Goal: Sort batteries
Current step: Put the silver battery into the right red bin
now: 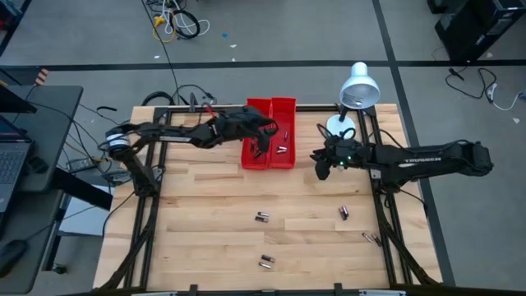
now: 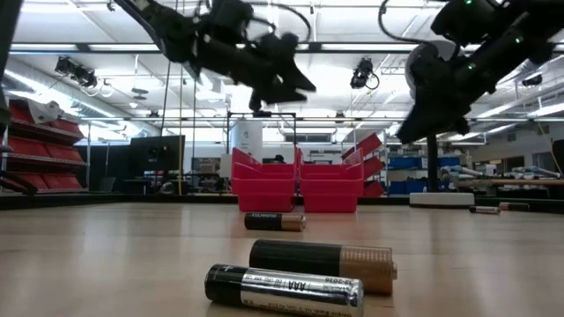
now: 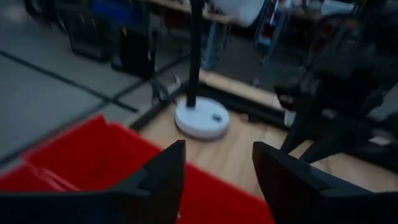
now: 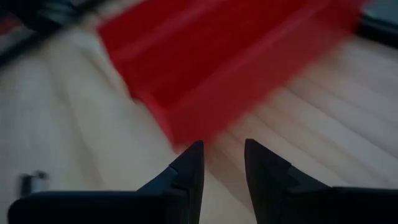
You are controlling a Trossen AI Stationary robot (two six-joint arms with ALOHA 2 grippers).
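Left hand [image 1: 261,146] over the left of two red bins [image 1: 256,156], fingers apart, nothing between them. Right hand [image 1: 320,167] just beside the right bin [image 1: 283,148]; narrow gap between fingers, nothing is held. Bin contents hard to make out: small pale bits. Batteries [image 1: 262,217] on the surface [image 1: 205,230]: four spots counted from above, some maybe pairs.

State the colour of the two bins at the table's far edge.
Red bins; clearest in the high view.
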